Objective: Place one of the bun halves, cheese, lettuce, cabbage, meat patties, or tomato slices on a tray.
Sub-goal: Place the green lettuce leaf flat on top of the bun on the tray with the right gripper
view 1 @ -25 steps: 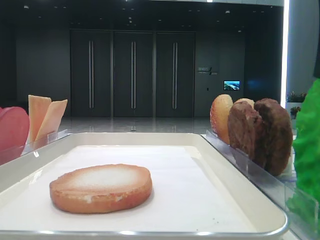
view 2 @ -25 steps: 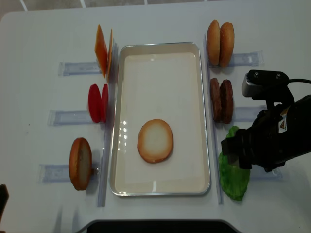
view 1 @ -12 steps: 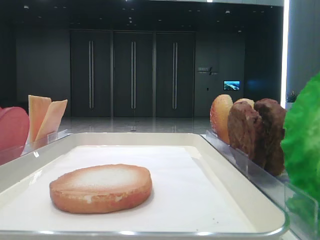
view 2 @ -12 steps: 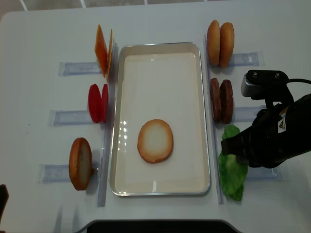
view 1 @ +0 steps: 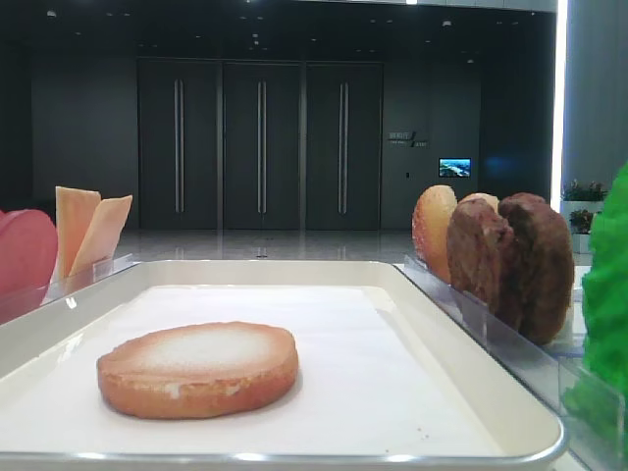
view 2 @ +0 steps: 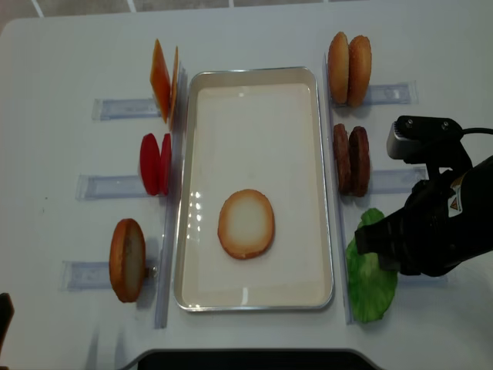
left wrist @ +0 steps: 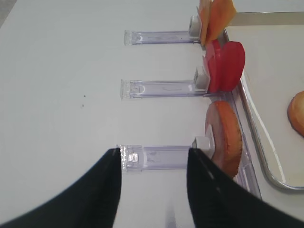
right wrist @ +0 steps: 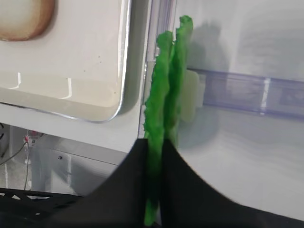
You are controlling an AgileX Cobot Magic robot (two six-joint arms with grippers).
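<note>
A bun half [view 2: 246, 223] lies flat on the paper-lined tray [view 2: 254, 75], low in the exterior view as the bun half [view 1: 196, 368]. To the right of the tray's rim stands the green lettuce [view 2: 370, 277], also at the right edge as the lettuce [view 1: 608, 294]. My right gripper [right wrist: 154, 145] is shut on the near lettuce leaf [right wrist: 159, 109]; a second leaf [right wrist: 179, 66] stands just behind it. In the overhead view the right arm [view 2: 431, 231] covers the grip. My left gripper [left wrist: 153, 151] is open and holds nothing, above a clear holder [left wrist: 156, 156] beside an upright bun half [left wrist: 223, 137].
Left of the tray stand cheese slices [view 2: 162, 77], tomato slices [view 2: 154, 163] and an upright bun half [view 2: 127, 260]. On its right stand two bun halves [view 2: 348, 58] and meat patties [view 2: 350, 159], all in clear holders [view 2: 389, 94].
My right gripper has shut on the lettuce leaf. The leaf tipped toward the tray, then swung back right. The right arm shifted slightly right. The left arm has not moved.
</note>
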